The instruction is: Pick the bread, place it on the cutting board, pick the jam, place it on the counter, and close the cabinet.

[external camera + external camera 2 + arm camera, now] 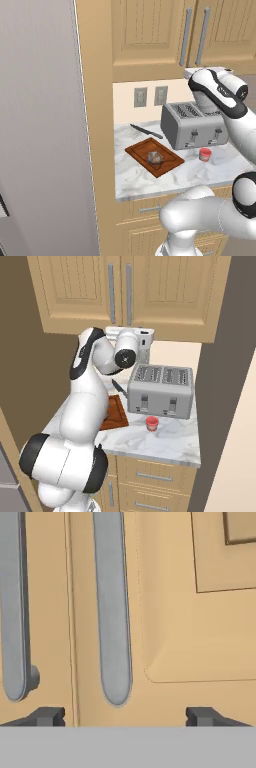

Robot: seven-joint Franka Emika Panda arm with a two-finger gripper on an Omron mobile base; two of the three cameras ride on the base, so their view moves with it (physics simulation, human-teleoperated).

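A: In the hand view we see the gripper (125, 716) with its two dark fingertips (47, 716) spread wide and nothing between them; it faces the cabinet (200, 637) just below the lower ends of two grey bar handles (114, 612).

B: In both base views we note that the cabinet doors lie flush, with the arm raised in front of them, above the toaster (192, 125).

A: We find the bread (155, 158) lying on the cutting board (142, 150), near its middle, at the left part of the table (150, 182).

B: The jam (205, 154) stands upright on the table, just in front of the toaster and well apart from the board; in the right base view we see it as a red jar (152, 423).

A: We also mark a dark knife (146, 131) lying on the table behind the board, beside the toaster.
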